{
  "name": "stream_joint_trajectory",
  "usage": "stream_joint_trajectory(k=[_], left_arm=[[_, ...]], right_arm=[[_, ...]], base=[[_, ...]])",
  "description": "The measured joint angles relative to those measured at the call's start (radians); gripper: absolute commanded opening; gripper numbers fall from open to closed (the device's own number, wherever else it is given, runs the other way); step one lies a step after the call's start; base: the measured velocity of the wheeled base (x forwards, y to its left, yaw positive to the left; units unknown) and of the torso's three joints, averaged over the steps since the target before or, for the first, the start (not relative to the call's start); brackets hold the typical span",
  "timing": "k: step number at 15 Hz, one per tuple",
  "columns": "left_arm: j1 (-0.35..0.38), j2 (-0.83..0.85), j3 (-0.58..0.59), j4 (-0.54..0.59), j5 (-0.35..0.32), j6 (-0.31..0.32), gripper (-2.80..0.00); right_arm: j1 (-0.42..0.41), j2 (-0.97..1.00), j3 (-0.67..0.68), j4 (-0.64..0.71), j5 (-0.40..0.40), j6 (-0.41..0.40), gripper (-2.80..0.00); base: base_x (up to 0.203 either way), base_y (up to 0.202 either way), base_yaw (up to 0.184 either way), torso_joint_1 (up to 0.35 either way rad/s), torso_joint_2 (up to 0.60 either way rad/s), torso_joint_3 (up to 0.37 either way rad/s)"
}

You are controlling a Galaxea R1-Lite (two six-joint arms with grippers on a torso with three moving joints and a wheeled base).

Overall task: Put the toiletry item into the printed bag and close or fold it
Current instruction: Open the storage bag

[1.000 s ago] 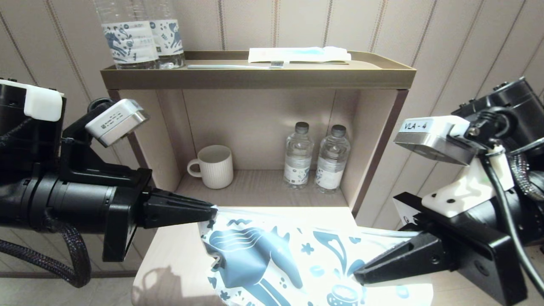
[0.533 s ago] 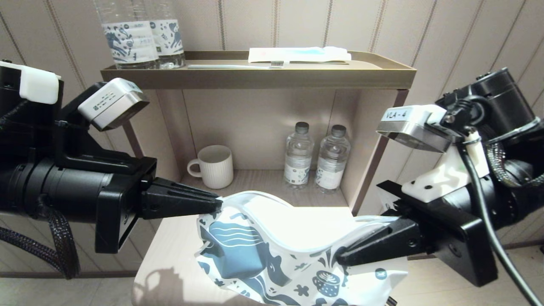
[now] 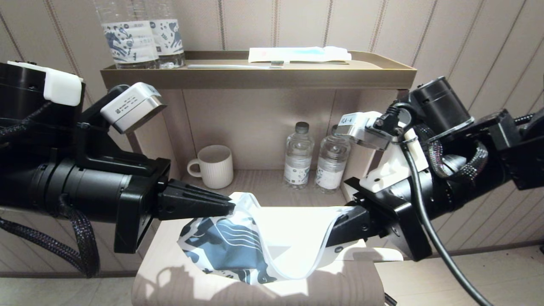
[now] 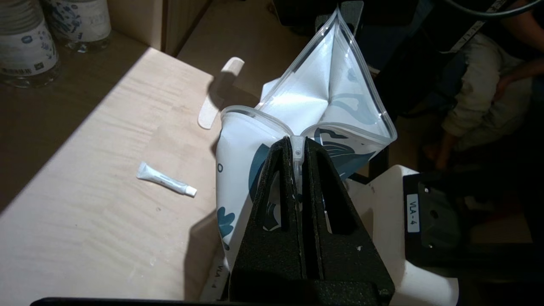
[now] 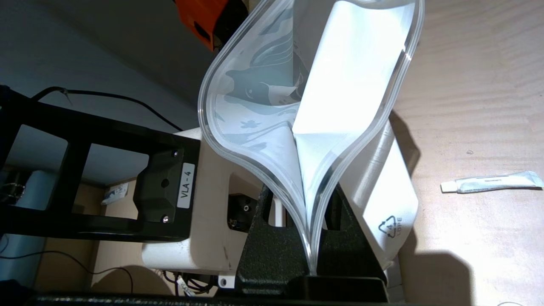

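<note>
The left gripper [image 4: 300, 149] pinches the printed bag [image 4: 323, 97] at its zip rim – mouth gaping; a small white tube [image 4: 166, 179] lies on the table [image 4: 85, 221] beside it

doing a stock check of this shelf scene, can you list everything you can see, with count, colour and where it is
printed bag: 1, white with dark blue print, held over the table, mouth open
white stick: 1, white, on the table beside the bag
small tube: 1, white, on the table
table: 1, light wood
mug: 1, white, in the shelf compartment
small bottles: 2, clear, right of the mug
tall bottles: 2, clear with blue labels, top tray, left
toothbrush: 1, pale, top tray
packet: 1, white with blue band, behind the toothbrush
person: 1, partly seen, beyond the table
left pincer: black, shut on the bag's rim
right pincer: black, shut on the opposite rim
</note>
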Motion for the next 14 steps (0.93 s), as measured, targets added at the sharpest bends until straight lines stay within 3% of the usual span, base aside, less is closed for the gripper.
stream_joint_trajectory(k=[14], left_arm=[[0.061, 0.000, 0.008, -0.005, 0.003, 0.029, -2.80]], right_arm=[[-0.064, -0.013, 0.019, -0.001, -0.003, -0.005, -2.80]], base=[[0.000, 0.000, 0.000, 0.000, 0.00, 0.000]])
